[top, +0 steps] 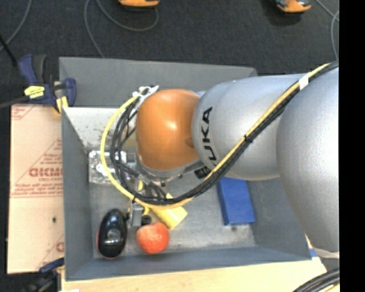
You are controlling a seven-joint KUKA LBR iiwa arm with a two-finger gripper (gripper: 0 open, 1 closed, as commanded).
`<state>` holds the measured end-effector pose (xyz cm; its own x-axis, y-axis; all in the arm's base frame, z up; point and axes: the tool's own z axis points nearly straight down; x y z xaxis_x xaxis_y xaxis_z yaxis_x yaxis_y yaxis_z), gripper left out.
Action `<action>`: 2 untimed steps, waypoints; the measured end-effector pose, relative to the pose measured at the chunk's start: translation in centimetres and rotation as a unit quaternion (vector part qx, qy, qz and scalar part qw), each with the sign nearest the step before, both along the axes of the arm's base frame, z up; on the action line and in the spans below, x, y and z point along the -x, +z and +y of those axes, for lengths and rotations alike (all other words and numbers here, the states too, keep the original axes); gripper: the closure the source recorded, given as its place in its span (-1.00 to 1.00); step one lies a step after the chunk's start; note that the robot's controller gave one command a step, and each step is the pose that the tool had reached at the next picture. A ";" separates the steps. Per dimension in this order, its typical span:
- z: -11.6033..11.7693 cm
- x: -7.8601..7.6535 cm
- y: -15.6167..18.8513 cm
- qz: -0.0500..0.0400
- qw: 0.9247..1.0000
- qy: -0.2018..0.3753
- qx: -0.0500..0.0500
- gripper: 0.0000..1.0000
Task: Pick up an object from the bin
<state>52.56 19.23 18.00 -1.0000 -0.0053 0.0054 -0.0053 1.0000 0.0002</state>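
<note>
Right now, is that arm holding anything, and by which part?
Cannot be told. The tool sits among a black mouse, a red ball and a yellow piece; the wrist hides any hold.

A dark, matte floor (188, 37) spans the top of the frame; a thin pale cord (131, 28) loops across it at upper left; two orange-and-black objects (138, 2) (292, 4) are cut off by the top edge.

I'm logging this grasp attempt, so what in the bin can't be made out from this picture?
Camera view:
Gripper: mostly hidden beneath the arm's orange cover and cables.
Yellow object: upper part under the cables; kind unclear.
Blue block: far end covered by the arm.
Silvery crinkled thing: partly behind the cables.
</note>
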 end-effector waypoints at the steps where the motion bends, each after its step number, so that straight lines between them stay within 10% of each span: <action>1: -0.1 -0.2 0.5 -0.004 1.000 -0.002 -0.001 -1.00; 2: -0.7 -0.1 -0.7 -0.006 1.000 0.024 -0.001 -1.00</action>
<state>52.67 18.55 17.33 -0.9986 -0.0523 -0.0065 -0.0523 0.9986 0.0020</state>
